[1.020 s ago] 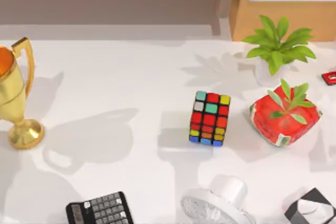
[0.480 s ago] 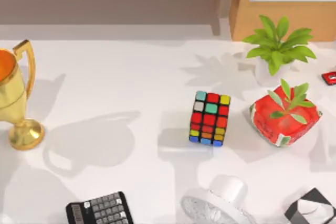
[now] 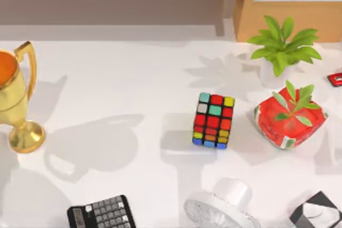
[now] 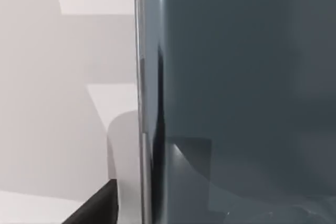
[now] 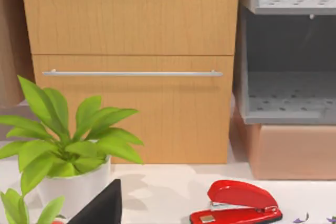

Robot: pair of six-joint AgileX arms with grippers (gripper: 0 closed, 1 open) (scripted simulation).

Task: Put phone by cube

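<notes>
Phone (image 4: pixel 236 93): close against your left wrist camera, pincer state untellable; cube (image 3: pixel 214 120) mid-desk between calculator (image 3: pixel 101 213) and red pot (image 3: pixel 291 121); risk—you set it down blind, nudging cube.

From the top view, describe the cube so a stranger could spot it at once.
On the white table, look just left of the red plant pot. The cube stands there: black-framed, with small red, teal, yellow and orange stickers, unlike the leafy pot beside it.

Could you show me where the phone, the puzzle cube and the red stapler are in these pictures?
phone (image 4: pixel 236 77), left wrist view, on its dark glossy face.
puzzle cube (image 3: pixel 214 120), top view, on its stickered upper face.
red stapler (image 5: pixel 239 203), right wrist view, on its red top arm.
</notes>
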